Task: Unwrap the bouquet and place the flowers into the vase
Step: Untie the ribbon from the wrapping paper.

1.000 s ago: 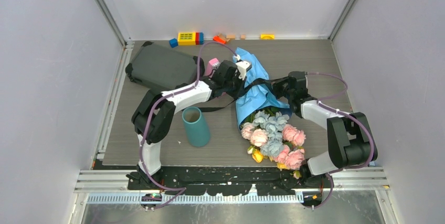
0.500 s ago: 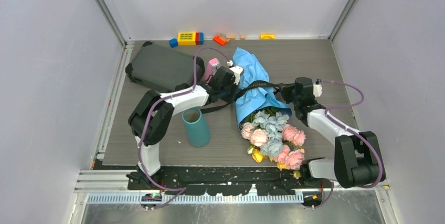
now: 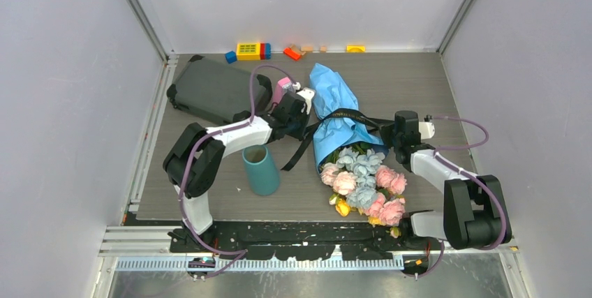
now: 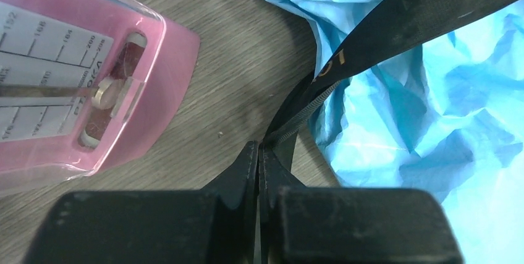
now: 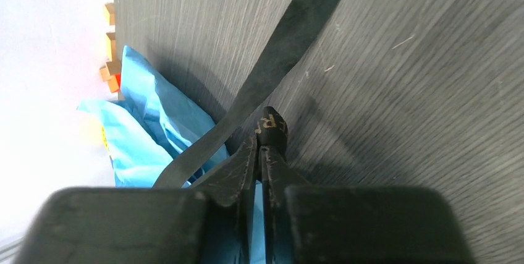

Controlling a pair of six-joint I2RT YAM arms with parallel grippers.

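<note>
L gripper (image 4: 259,151) clamping black fabric ribbon (image 4: 395,26), R gripper (image 5: 260,145) pinching it opposite side; ribbon wrapping blue-paper flower bouquet (image 3: 334,92) lying mid worktop (image 3: 408,78).

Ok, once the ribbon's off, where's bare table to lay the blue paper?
Far right table, between paper, blocks and right wall, is bare and roomiest. A smaller gap lies between vase and flowers at the near edge. Crowded: centre-left, around metronome, case and left arm.
</note>
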